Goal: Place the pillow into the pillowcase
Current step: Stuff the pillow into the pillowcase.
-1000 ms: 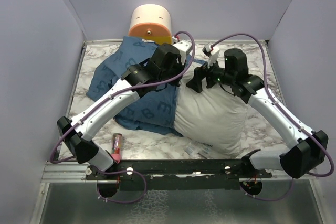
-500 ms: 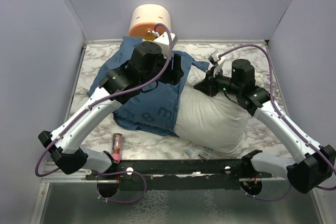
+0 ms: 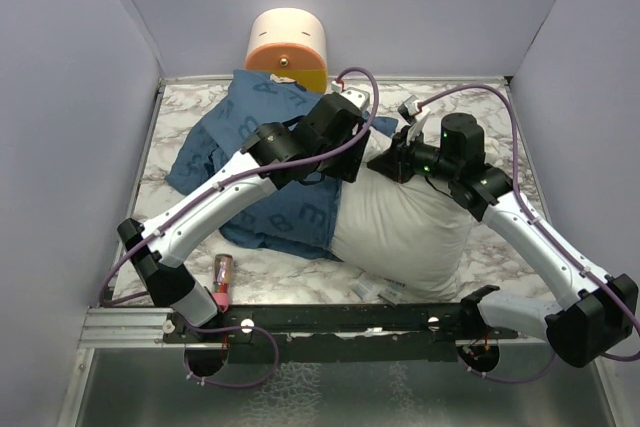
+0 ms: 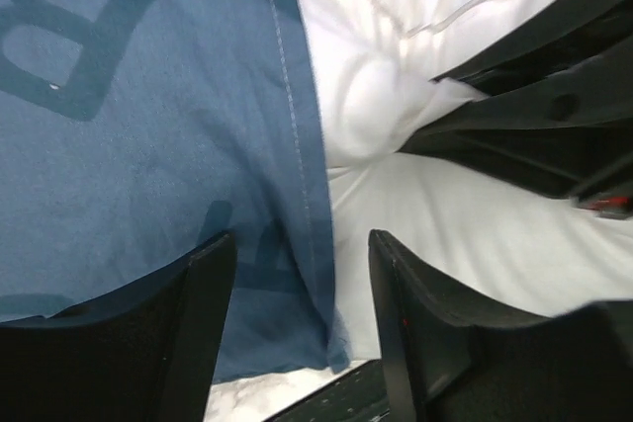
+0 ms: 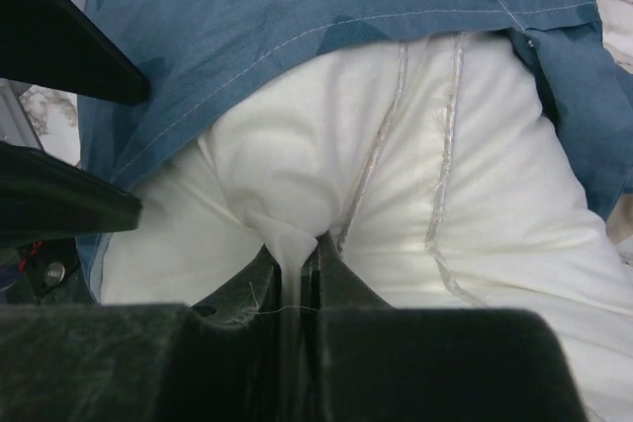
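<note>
Pillow lies at centre-right of the overhead view on the marble table. Its upper end is tucked a short way under the open hem of the pillowcase, which spreads toward the upper left of the frame. Most of the white cushion is outside the blue cloth, with its tags at the lower end

We see the right gripper clenched on a small pinch of the pillow's fabric. In the right wrist view the white fold runs down between the closed fingers, just below the stitched blue hem. A second ago these jaws stood wide apart above the cushion. Half a second ago they had already closed, and that arm has barely shifted since

The left gripper sits at the middle of the overhead view, just beside the right one. Its fingers are released and parted over the hem where blue cloth meets white, and they grasp nothing. A second ago it was shut. Half a second ago the left arm had swung toward the upper left, with its wrist near the cream-and-orange cylinder. Now it is back over the pillowcase edge

A small red tube lies at lower left, apart from both cloths and unmoved
</note>
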You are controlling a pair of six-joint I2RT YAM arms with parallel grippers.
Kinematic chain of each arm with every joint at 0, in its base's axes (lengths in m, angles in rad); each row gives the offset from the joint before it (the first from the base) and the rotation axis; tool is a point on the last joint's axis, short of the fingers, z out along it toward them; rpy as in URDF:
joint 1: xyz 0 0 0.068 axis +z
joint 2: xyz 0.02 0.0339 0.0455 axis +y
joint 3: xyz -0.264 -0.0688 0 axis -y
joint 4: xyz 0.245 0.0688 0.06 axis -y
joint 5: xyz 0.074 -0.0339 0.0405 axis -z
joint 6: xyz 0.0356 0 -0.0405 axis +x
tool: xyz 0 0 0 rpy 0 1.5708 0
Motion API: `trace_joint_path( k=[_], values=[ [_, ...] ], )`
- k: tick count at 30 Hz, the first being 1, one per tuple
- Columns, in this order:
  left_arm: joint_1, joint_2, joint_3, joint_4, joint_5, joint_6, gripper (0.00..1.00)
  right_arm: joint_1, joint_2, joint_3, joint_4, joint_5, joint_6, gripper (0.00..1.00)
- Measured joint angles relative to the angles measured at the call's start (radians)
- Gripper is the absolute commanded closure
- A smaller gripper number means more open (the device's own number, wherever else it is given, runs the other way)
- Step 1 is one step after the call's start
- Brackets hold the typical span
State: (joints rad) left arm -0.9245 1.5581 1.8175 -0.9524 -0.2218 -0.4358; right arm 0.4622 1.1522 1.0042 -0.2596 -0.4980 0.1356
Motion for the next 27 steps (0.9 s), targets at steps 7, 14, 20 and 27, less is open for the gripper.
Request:
trace_joint_path(
  k=[7, 14, 20, 27],
  values=[
    [0.0, 0.039, 0.0, -0.073, -0.06, 0.021, 0.84, -0.004, 0.002, -0.01, 0.022, -0.006, 0.016, 0.99],
    [-0.001, 0.04, 0.023, -0.083, -0.074, 0.049, 1.0, -0.005, 0.011, -0.011, 0.037, -0.008, 0.021, 0.99],
    [0.022, 0.01, -0.014, 0.008, 0.011, 0.065, 1.0, -0.006, 0.017, -0.019, 0.071, -0.021, 0.045, 0.99],
    [0.162, -0.03, -0.014, 0.217, 0.306, -0.011, 1.0, -0.018, 0.068, -0.037, 0.29, -0.068, 0.204, 0.99]
  ],
)
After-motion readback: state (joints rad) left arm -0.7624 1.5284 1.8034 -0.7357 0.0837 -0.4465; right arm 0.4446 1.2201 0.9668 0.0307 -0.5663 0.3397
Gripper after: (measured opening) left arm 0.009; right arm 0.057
